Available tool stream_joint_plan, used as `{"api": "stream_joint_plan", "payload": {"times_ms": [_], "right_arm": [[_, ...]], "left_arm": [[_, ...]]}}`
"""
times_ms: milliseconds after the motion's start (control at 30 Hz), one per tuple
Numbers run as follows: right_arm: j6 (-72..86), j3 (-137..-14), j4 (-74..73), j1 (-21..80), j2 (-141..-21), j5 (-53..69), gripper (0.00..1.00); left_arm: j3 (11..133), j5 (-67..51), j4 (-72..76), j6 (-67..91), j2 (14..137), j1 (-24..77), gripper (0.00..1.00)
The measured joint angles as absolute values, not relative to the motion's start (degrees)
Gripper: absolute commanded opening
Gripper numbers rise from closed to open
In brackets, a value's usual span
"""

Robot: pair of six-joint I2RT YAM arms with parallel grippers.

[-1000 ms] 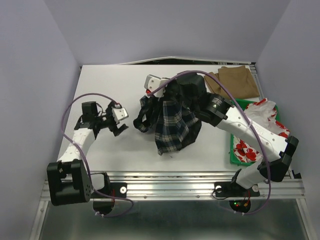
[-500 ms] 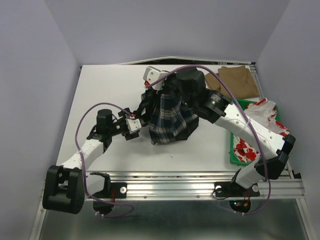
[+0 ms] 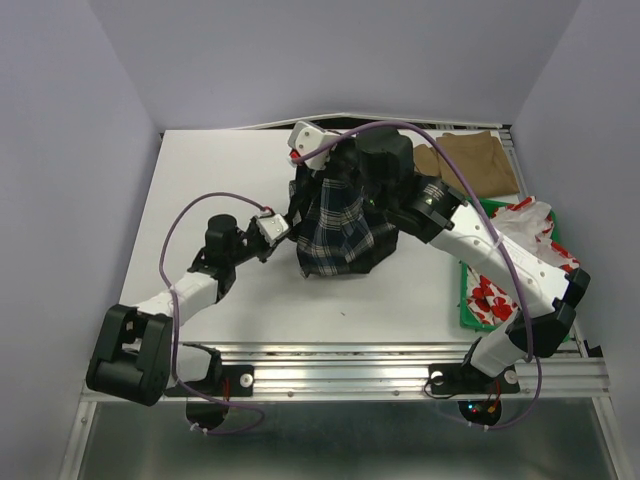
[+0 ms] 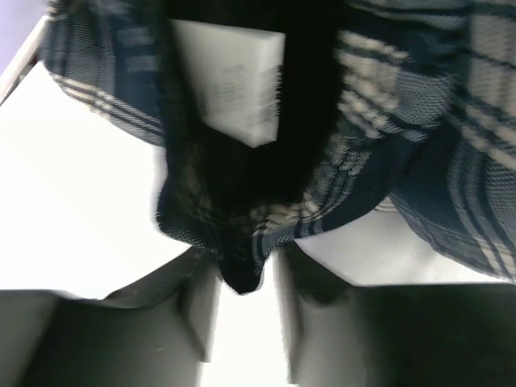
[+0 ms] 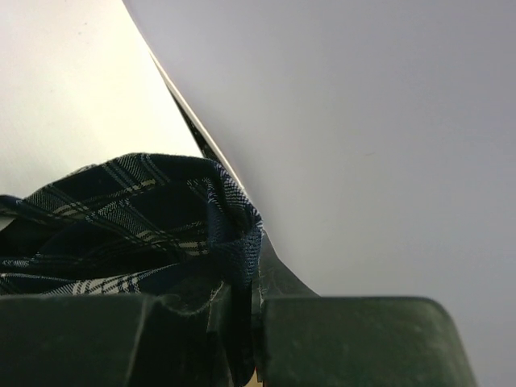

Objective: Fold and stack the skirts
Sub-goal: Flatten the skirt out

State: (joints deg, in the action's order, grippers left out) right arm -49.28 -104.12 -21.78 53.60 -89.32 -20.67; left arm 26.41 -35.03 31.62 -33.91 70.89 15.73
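The navy-and-white plaid skirt (image 3: 340, 225) hangs above the middle of the table, held up by its waistband in my shut right gripper (image 3: 322, 172). The right wrist view shows the band (image 5: 234, 242) pinched between those jaws (image 5: 253, 270). My left gripper (image 3: 286, 222) is at the skirt's lower left edge. In the left wrist view a dark corner of the cloth (image 4: 242, 270) hangs between its fingers (image 4: 246, 302), which stand apart with table showing between them. The tan-brown skirt (image 3: 470, 160) lies folded at the back right. The white skirt with red flowers (image 3: 530, 235) sits crumpled on the right.
A green tray (image 3: 466, 305) lies under the flowered skirt at the table's right edge. A white label (image 4: 234, 81) shows inside the plaid skirt. Grey walls close in the table on three sides, and a metal rail (image 3: 330, 375) runs along the front.
My left arm has swung right from the table's left part to the plaid skirt's lower edge, and its jaws have narrowed around a corner. The right arm lifted the skirt slightly toward the back.
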Motion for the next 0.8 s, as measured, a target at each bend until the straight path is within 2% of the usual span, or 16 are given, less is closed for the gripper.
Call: {"api": "stream_joint_plan", "payload": {"times_ms": [100, 133, 333, 467, 600, 800], "right_arm": [[-49.25, -104.22, -21.76, 53.56, -89.32, -21.04, 0.01], [-49.25, -104.36, -21.76, 53.43, -89.32, -21.15, 0.01], [-49.3, -105.08, -20.73, 52.01, -89.27, -21.67, 0.01], [-49.15, -105.06, -18.96, 47.42, -89.27, -21.45, 0.01], [-46.85, -105.03, -18.87, 41.47, -89.25, -17.63, 0.01], [-43.7, -103.07, -16.93, 38.52, -87.96, -10.92, 0.01]], "left_arm": [[26.92, -32.47, 32.49, -30.65, 70.96, 15.77, 0.02], [27.31, -31.51, 32.91, -29.5, 70.96, 15.66, 0.0], [30.17, -30.59, 32.36, -24.1, 68.77, 12.38, 0.0], [35.53, -32.4, 27.79, -22.61, 65.49, 4.86, 0.0], [47.07, -35.11, 21.71, -22.74, 65.14, -4.08, 0.0], [69.45, -34.89, 12.75, -24.71, 66.0, -8.8, 0.0]]}}
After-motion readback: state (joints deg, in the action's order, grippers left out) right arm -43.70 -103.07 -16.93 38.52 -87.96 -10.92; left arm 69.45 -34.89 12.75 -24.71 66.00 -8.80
